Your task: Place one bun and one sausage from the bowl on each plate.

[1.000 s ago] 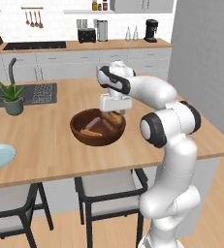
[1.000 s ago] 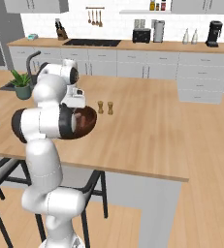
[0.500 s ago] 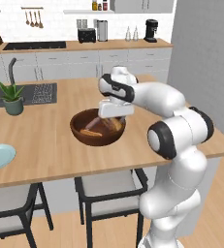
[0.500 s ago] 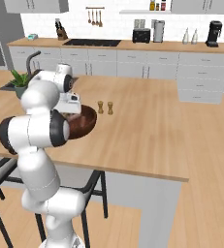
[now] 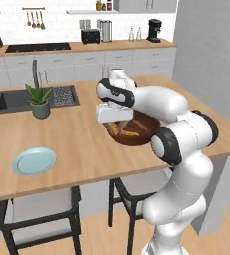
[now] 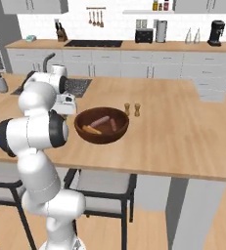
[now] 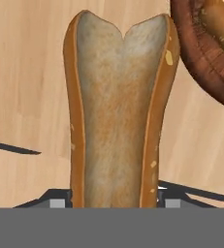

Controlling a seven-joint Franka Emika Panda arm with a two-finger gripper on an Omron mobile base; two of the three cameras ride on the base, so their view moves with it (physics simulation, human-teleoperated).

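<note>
My gripper is shut on a golden-tan bun, which stands up the middle of the hand view with its split side facing the camera. The hand hangs over the counter at the left rim of the dark wooden bowl. The rim of the bowl curves through the hand view's top right. Inside the bowl lie two sausages and another bun. A light-blue plate sits on the counter, well left of the hand. The dark blue plate is out of view.
A potted plant stands beside the sink behind the plate. Salt and pepper shakers stand just beyond the bowl. Stools are tucked under the counter's near edge.
The whole picture has shifted right, so the base has driven left. The hand has come up out of the bowl's right side to its left rim with the bun in it.
</note>
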